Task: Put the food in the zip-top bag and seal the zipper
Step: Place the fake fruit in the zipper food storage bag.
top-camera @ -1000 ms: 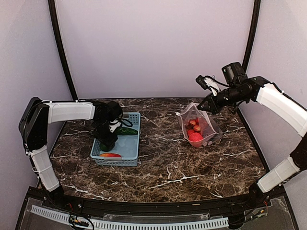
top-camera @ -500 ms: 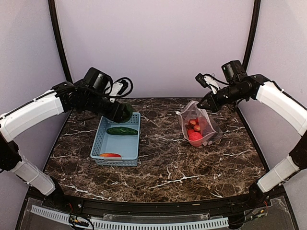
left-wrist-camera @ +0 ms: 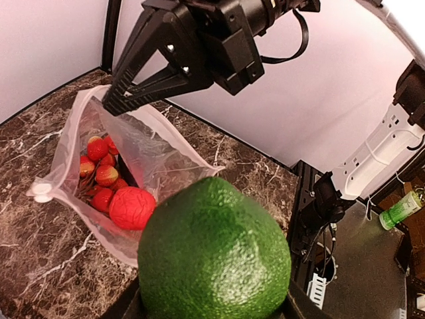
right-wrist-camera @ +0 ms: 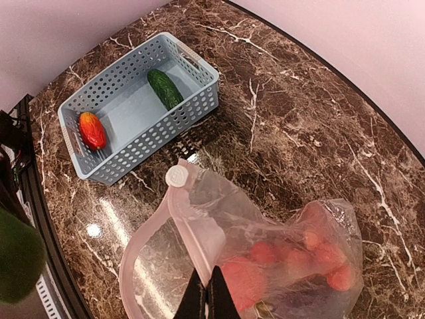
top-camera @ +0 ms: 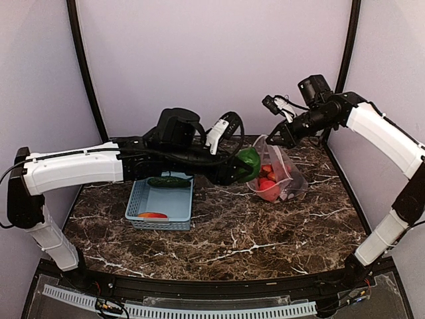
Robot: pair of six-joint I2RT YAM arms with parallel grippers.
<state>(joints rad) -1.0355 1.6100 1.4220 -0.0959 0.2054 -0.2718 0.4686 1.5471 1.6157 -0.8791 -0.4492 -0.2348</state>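
Round green avocado (top-camera: pixel 248 164), gripped by left jaws, is held just left of clear plastic bag (top-camera: pixel 287 174) pinched by right jaws.

White arm shells (top-camera: pixel 73 169), black joints (top-camera: pixel 176 126), looping cables (left-wrist-camera: pixel 305 36), black right gripper (top-camera: pixel 271 141).

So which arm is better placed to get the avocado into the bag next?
Left. The left gripper holds the avocado right beside the mouth of the zip-top bag. The right gripper is shut on the bag's upper edge, holding the mouth open, so it should probably stay put.
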